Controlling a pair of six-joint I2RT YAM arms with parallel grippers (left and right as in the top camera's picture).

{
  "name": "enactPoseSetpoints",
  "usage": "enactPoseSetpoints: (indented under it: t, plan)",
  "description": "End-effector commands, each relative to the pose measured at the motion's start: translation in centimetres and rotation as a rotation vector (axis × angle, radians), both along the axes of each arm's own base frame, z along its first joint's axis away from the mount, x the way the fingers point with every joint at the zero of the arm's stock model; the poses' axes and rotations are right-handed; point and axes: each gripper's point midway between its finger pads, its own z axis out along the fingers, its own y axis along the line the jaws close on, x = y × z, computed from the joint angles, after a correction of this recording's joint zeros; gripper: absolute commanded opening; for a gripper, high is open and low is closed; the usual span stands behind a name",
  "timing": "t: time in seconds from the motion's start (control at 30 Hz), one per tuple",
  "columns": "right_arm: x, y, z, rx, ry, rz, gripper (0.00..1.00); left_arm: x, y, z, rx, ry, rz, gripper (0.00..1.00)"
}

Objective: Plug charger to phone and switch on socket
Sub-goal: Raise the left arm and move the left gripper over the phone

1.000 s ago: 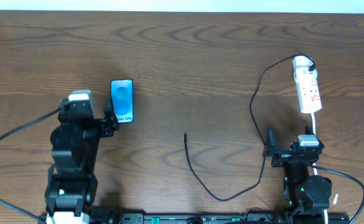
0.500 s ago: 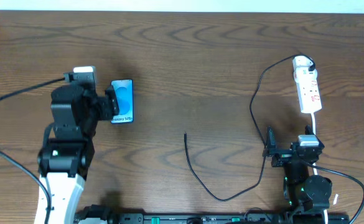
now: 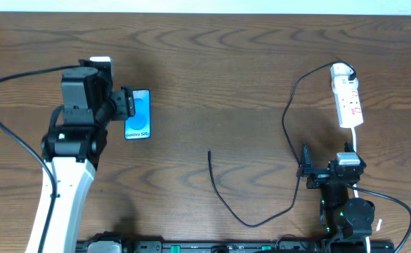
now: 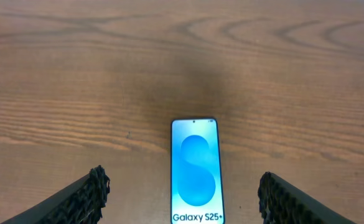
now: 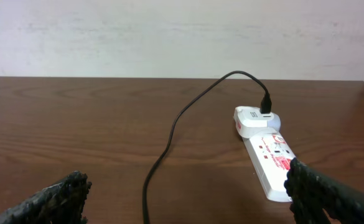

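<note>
The phone [image 3: 139, 114] lies flat on the table, screen up; in the left wrist view the phone [image 4: 196, 171] sits centred between my fingers. My left gripper [image 3: 128, 105] is open and empty, over the phone's left edge, its jaws wide apart [image 4: 183, 182]. The charger cable [image 3: 223, 198] runs from the socket's far end to its free plug tip [image 3: 209, 152] on the bare table. The socket [image 3: 348, 98] lies at the far right. My right gripper [image 3: 305, 167] is open and empty, short of the socket [image 5: 269, 158], with the cable [image 5: 169, 137] ahead between its jaws [image 5: 186, 180].
A white adapter [image 5: 253, 118] is plugged into the socket's far end, with the cable coming out of it. A white lead [image 3: 355, 140] runs from the socket toward the right arm. A wall [image 5: 169, 37] stands behind the table.
My left arm has reached farther up the table, and its gripper has moved from the phone's near left corner to its far left side. The right arm, cable and socket have not moved.
</note>
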Motion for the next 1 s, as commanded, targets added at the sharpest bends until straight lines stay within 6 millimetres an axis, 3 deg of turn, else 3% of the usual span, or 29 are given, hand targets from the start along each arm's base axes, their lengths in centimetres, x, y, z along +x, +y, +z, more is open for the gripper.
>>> enactPoseSetpoints:
  t: [0.0,0.43,0.97]
  plan:
    - [0.0,0.0,-0.2,-0.012,-0.001,-0.003,0.99,0.9,0.2,0.7,0.015,0.01,-0.007,0.79]
    - [0.0,0.0,-0.2,-0.012,-0.001,-0.003,0.99,2.8,0.1,-0.6,0.017,0.145,-0.008,0.79]
    - [0.0,0.0,-0.2,-0.012,-0.001,-0.003,0.99,2.0,0.2,-4.1,0.02,0.375,-0.008,0.79]
